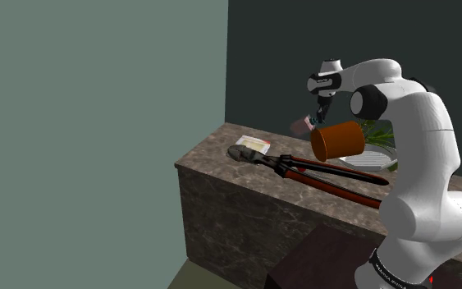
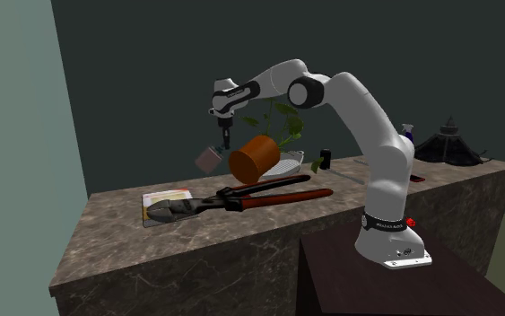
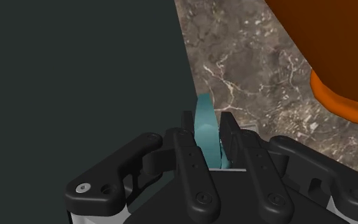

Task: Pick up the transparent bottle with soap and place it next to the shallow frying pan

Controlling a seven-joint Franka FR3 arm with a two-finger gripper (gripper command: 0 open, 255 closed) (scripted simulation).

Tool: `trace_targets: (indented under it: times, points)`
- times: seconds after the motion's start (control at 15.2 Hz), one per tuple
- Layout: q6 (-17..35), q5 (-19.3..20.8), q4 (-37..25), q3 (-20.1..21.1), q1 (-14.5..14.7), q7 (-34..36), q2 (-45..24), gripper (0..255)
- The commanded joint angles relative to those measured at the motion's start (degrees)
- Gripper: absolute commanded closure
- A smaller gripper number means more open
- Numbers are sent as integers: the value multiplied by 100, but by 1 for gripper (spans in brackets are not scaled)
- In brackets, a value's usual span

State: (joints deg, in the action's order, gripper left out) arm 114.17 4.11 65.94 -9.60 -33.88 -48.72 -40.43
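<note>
Hand clasps the soap bottle by its teal top, the bottle hanging just beneath.

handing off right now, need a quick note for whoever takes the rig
Gripper: shut on the bottle, clasping its teal top.
Bottle: hangs in the air above the counter, beside the orange pot.
Pan: pale, on the counter just behind the pot.
Done: bottle grasped and lifted.
Left: carry it to the pan, set it down beside it, let go.
</note>
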Motion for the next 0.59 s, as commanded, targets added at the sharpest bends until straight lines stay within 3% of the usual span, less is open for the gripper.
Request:
trace_targets:
  times: [0.0, 0.33, 0.4, 0.53]
  points:
    - [42, 2, 51, -1, 1, 3, 15, 255]
    - [42, 2, 51, -1, 1, 3, 15, 255]
    - [43, 2, 53, -1, 1, 3, 16, 0]
    - [42, 2, 53, -1, 1, 3, 17, 0]
